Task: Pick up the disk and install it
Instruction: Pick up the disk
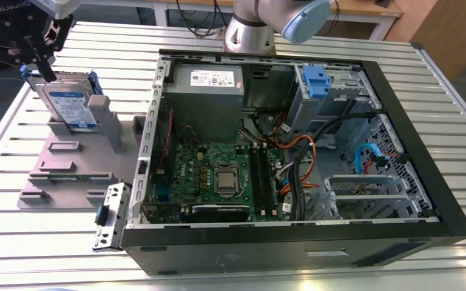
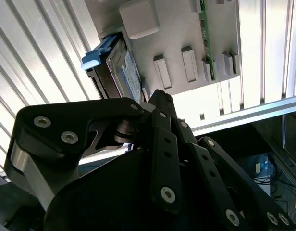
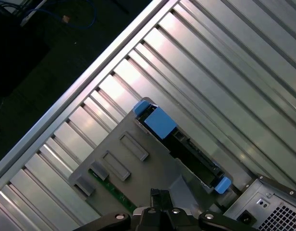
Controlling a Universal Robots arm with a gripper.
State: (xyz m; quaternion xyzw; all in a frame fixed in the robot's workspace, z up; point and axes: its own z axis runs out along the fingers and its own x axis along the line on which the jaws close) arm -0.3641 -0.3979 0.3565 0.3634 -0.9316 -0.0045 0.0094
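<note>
The disk (image 1: pixel 70 106) stands on edge in a slot of a grey holder plate (image 1: pixel 71 163) at the exterior view's left. It is silver-grey with a white-and-blue label and blue rails. My gripper (image 1: pixel 40 65) hangs above the holder, off to the disk's label side, clear of its top edge. The second wrist view shows the disk (image 2: pixel 120 70) beyond the gripper's black links (image 2: pixel 157 144). In the first wrist view the disk's top edge (image 3: pixel 191 151) runs between its two blue rail ends.
An open computer case (image 1: pixel 427 182) lies to the exterior view's right of the holder, with a motherboard (image 1: pixel 225 176), a power supply (image 1: pixel 204 85) and a drive bay with a blue clip (image 1: pixel 315 82). The arm's base (image 1: pixel 253 30) stands behind the case. A metal bracket (image 1: pixel 110 217) lies by the case's near corner.
</note>
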